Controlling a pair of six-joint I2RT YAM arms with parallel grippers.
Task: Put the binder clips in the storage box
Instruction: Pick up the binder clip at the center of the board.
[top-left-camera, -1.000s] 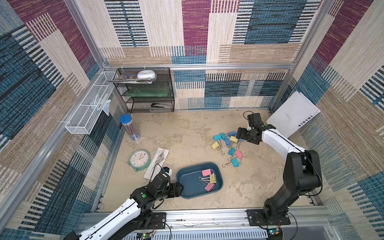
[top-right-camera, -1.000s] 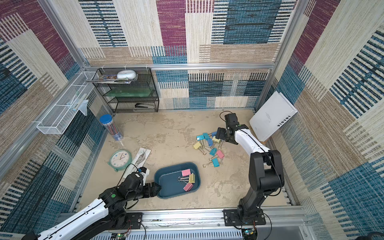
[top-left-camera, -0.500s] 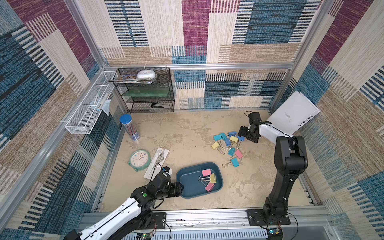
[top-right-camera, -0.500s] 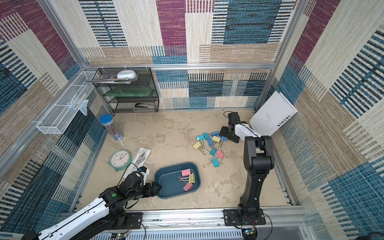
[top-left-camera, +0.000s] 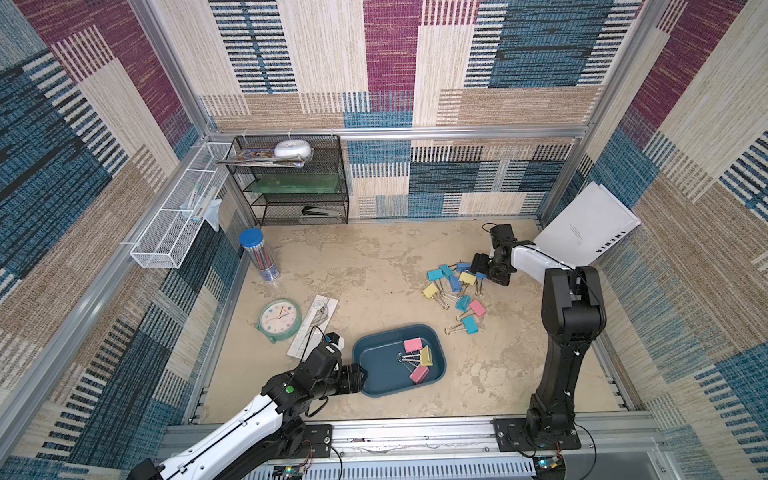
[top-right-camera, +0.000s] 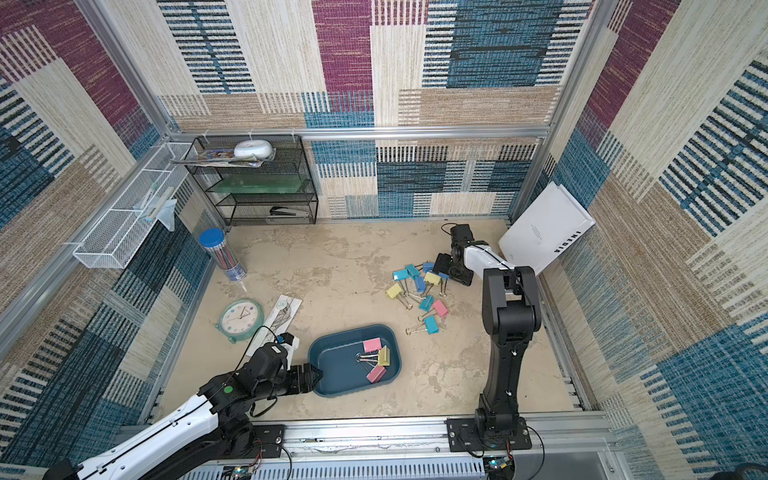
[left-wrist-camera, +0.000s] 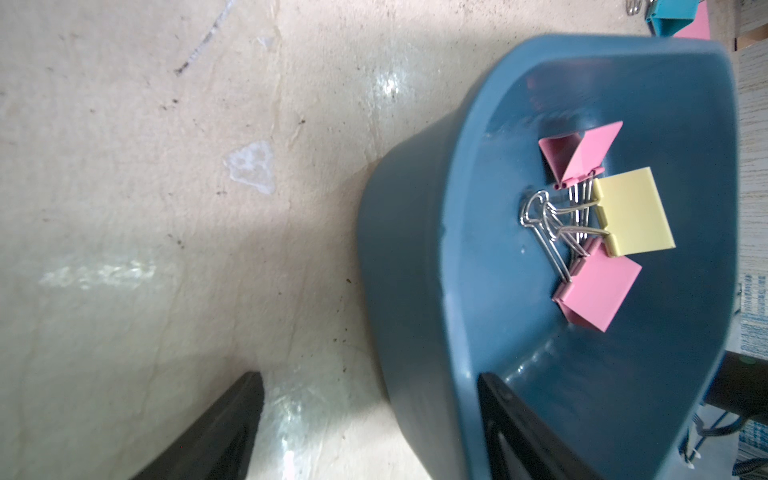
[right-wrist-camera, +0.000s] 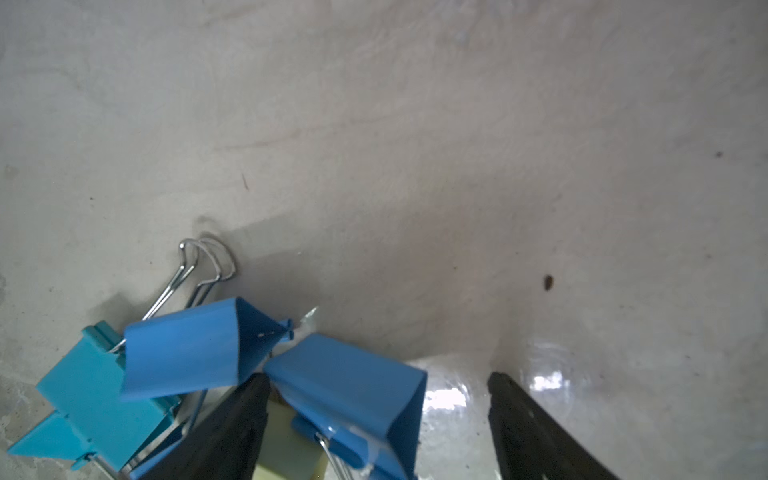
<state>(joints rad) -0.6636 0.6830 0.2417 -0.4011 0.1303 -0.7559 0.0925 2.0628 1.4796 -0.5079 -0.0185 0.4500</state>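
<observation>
A little left of centre in both top views, at the storage box (top-left-camera: 380, 368): left gripper (top-left-camera: 360, 376), released, straddling the box's wall. In the left wrist view, one of the fingers (left-wrist-camera: 216, 432) outside on the tabletop (left-wrist-camera: 124, 208), its partner inside the tub, wall in between with a gap on the outer side; nothing clamped. Already inside the box: three binder clips (left-wrist-camera: 602, 224), two pink and one yellow, handles tangled.

Further right, starting close to the box: the loose clips (top-left-camera: 455, 291), a scatter of teal, blue, yellow and pink on bare tabletop. Far from the left arm, just beside the right one; by the look of it, a job for the right arm.

At the scatter's right edge: right gripper (top-left-camera: 478, 265), spread open, grasping nothing yet. In the right wrist view, a blue clip (right-wrist-camera: 345, 395) between the fingers, close against one of the fingers (right-wrist-camera: 245, 419) and well clear of its mate, with a yellow clip (right-wrist-camera: 286, 457) beneath or behind. Long edge slanting across the gap, not square to it. Just beyond, a second blue clip (right-wrist-camera: 187, 349) and a teal clip (right-wrist-camera: 83, 399), touching or nearly so. Probably calls for a small sideways shift to centre the blue body before closing, to avoid nudging the neighbours.
</observation>
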